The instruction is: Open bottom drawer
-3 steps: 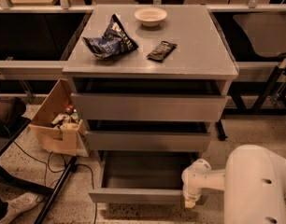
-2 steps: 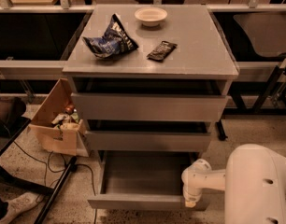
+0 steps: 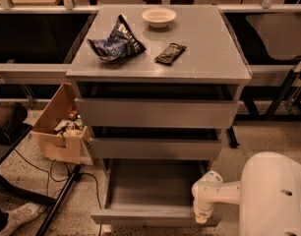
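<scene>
Bottom drawer [image 3: 145,216]: lowest of three in the grey cabinet [image 3: 75,90]; stands drawn out toward the camera, with its shallow grey tray exposed from above.
Heading: the front panel faces the camera. Its long axis runs left to right, parallel to the two fronts above, and the tray reaches back under the cabinet.
Gripper [image 3: 201,216]: low at the drawer's right front corner, at the end of the white arm [image 3: 273,195], at the front panel (contact not confirmed). Whether it is open or closed cannot be told.
Upper drawers: top drawer [image 3: 155,113] and middle drawer [image 3: 155,149] both sit further in than the bottom one.
Cabinet top [image 3: 209,53]: flat grey. It carries a crumpled blue chip bag [image 3: 116,44] at left, a dark snack bar [image 3: 170,53] at centre and a pale bowl [image 3: 159,16] at the rear, all apart.
Floor [image 3: 268,136]: light and speckled. An open cardboard box [image 3: 54,127] of oddments stands just left of the cabinet, with cables beside it.
Surround: dark-framed benches with pale tops run behind.
</scene>
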`<control>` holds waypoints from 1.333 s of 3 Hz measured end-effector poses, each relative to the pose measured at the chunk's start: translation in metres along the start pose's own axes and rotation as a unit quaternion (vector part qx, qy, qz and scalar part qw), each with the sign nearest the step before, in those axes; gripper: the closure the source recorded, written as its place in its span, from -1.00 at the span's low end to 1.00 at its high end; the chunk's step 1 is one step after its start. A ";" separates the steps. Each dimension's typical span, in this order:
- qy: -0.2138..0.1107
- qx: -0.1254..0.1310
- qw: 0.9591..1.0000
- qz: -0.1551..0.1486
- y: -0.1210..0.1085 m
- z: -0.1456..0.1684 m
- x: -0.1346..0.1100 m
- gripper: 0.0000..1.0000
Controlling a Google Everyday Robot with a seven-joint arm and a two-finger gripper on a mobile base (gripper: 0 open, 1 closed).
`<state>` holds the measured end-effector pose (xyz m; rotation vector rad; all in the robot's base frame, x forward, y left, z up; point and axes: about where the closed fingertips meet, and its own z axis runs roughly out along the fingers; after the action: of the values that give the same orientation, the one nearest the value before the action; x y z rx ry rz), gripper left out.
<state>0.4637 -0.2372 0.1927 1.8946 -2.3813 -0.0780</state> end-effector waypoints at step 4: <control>-0.004 -0.021 0.999 0.034 0.034 -0.001 0.010 1.00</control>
<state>0.4284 -0.2391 0.1975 1.7965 -2.4276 -0.1301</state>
